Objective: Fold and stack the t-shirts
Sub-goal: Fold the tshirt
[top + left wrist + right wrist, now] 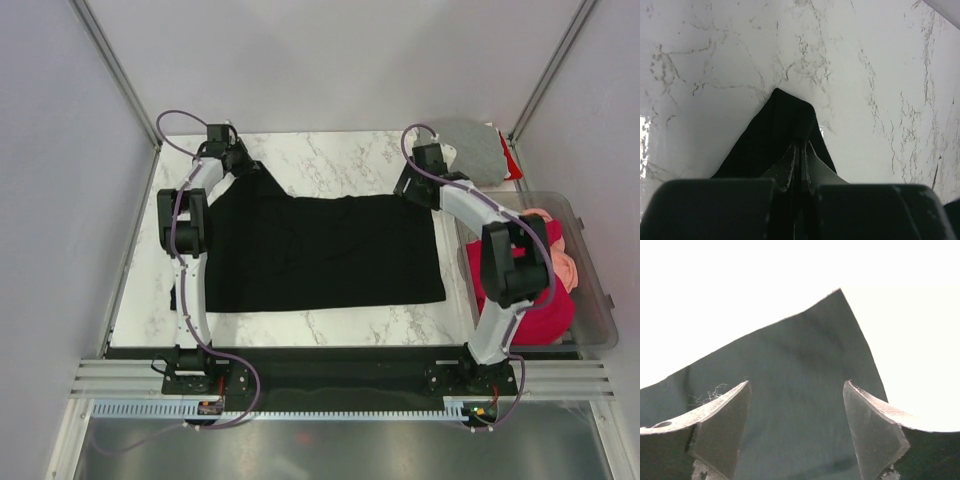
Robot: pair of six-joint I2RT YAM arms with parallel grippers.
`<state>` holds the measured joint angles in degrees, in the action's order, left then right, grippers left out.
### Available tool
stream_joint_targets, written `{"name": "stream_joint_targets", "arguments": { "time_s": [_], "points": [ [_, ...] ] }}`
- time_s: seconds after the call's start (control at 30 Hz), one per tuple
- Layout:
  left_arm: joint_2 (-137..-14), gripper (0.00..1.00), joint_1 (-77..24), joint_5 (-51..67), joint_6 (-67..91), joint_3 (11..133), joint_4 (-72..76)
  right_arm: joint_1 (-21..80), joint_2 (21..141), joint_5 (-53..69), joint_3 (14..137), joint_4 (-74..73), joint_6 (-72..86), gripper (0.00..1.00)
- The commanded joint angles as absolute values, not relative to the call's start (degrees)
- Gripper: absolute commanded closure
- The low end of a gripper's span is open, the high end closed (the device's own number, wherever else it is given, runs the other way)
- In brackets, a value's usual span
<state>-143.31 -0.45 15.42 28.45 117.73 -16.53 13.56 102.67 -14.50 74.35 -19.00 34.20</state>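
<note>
The black t-shirt (320, 250), flat on the surface (340, 155), is pinched at its far-left corner by the left jaws; the right jaws (spread at the far-right corner) should be closed before lifting.

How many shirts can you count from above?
5: a black shirt spread on the table, a grey shirt at the far right corner with a red one under it, a red shirt and a pink shirt in the tub. The tub may hide more.
</note>
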Motion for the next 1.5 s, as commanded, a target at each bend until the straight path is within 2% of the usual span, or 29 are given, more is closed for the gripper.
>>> {"name": "stream_joint_targets", "arguments": {
  "time_s": [0.0,0.13,0.3,0.67,1.0,1.1,1.13,1.2,1.23,1.33,1.47],
  "points": [
    [-143.4,0.98,-0.1,16.4,28.3,117.1,-12.7,12.9,111.1,-18.6,82.2,-21.8,31.1,0.19],
    [-142.7,0.98,2.8,16.7,31.3,114.2,-11.1,12.0,120.0,-22.8,90.9,-24.3,31.0,0.25],
    [-142.8,0.98,2.8,17.1,31.3,113.9,-10.5,8.8,125.2,-20.1,96.4,-23.4,29.2,0.31],
    [-142.0,0.98,1.3,14.5,29.0,113.8,-10.6,5.3,126.6,-16.4,96.2,-21.6,28.8,0.34],
    [-142.1,0.98,1.3,14.5,29.0,113.9,-10.7,5.4,128.8,-11.3,94.5,-18.4,30.1,0.41],
    [-142.0,0.98,1.3,14.3,29.1,113.8,-10.6,5.4,128.8,-11.4,94.0,-17.8,30.2,0.53],
    [-142.1,0.98,1.3,14.5,29.1,113.8,-10.7,5.3,128.8,-11.5,94.0,-17.4,30.2,0.62],
    [-142.0,0.98,1.2,14.3,29.0,113.8,-10.7,5.4,128.9,-11.5,94.0,-17.2,30.4,0.70],
    [-141.9,0.98,1.2,14.3,29.2,113.7,-10.8,5.4,129.4,-11.5,94.1,-17.1,30.4,0.80],
    [-141.2,0.98,1.2,13.5,29.6,112.7,-10.5,5.4,129.5,-11.1,94.0,-17.1,30.4,1.00],
    [-138.4,0.98,0.8,11.7,32.3,112.3,-13.5,5.4,127.3,-10.4,92.1,-17.1,30.3,1.00]
  ]
}}
